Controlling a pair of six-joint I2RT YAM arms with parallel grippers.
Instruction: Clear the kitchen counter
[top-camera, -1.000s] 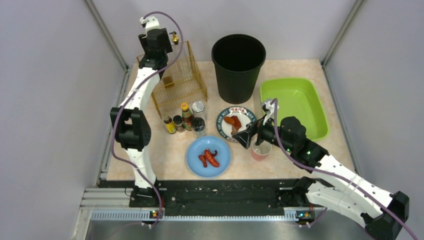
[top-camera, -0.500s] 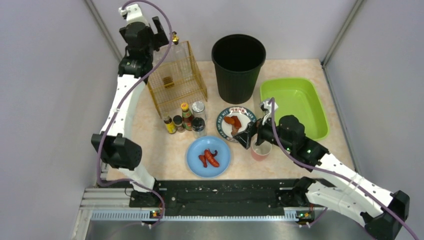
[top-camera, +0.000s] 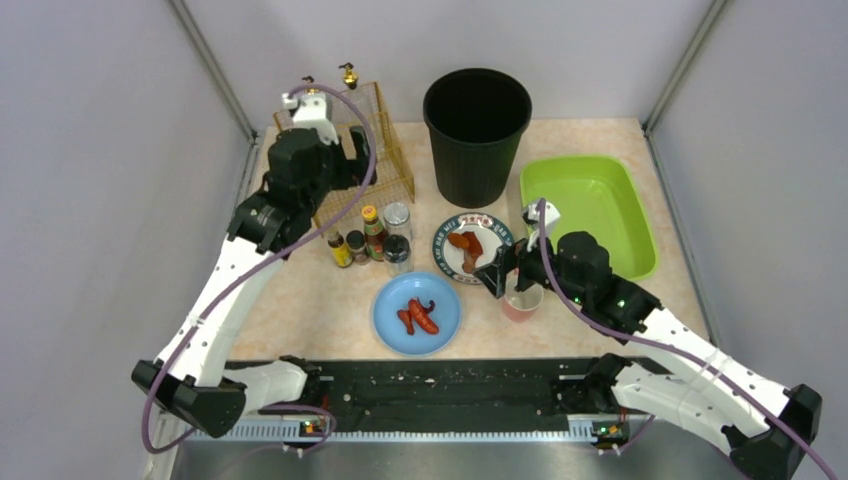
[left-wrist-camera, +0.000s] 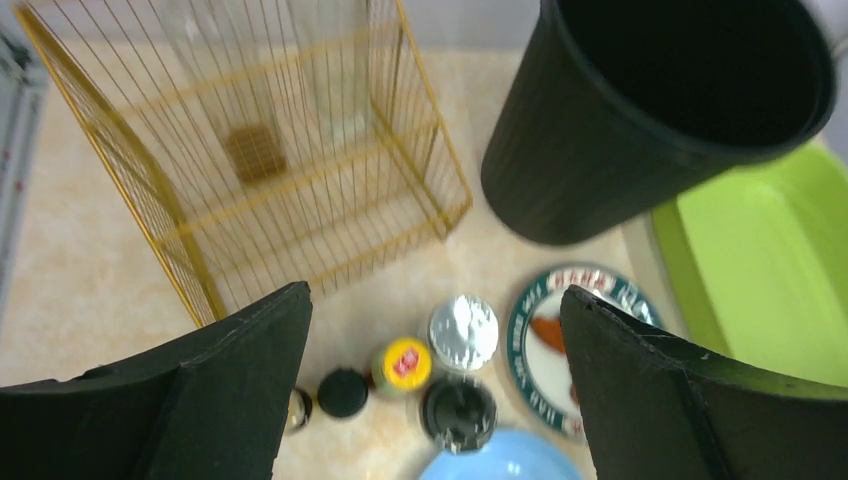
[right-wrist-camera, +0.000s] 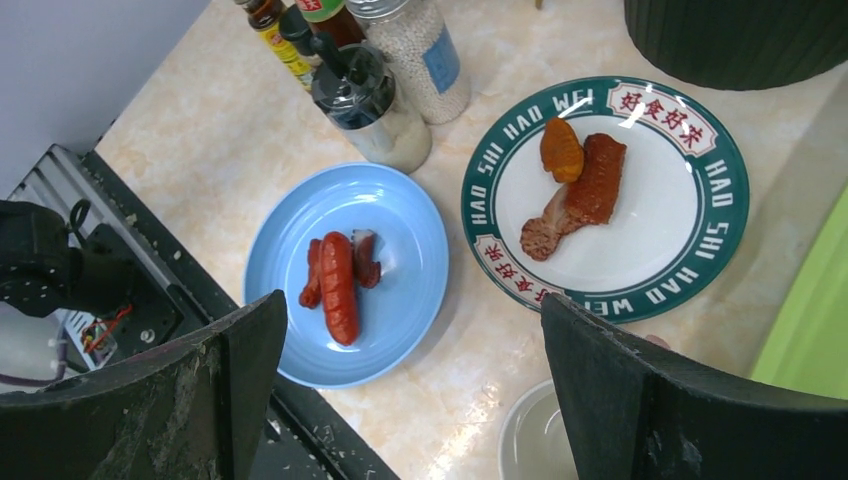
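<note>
The left arm (top-camera: 225, 290) has moved a lot. One second ago it stood tall, with its elbow up near the left edge of the bench (top-camera: 330, 310). The left tool (left-wrist-camera: 433, 290) was high at the back left corner, by the top of the gold wire cage (top-camera: 385, 145). Then the arm leaned even further back and left. Now it is high up and stretched out long. Its elbow has dropped to the near left corner, off the bench. The left tool has come forward over the left side of the cage, close to the little bottles (top-camera: 372, 232).
</note>
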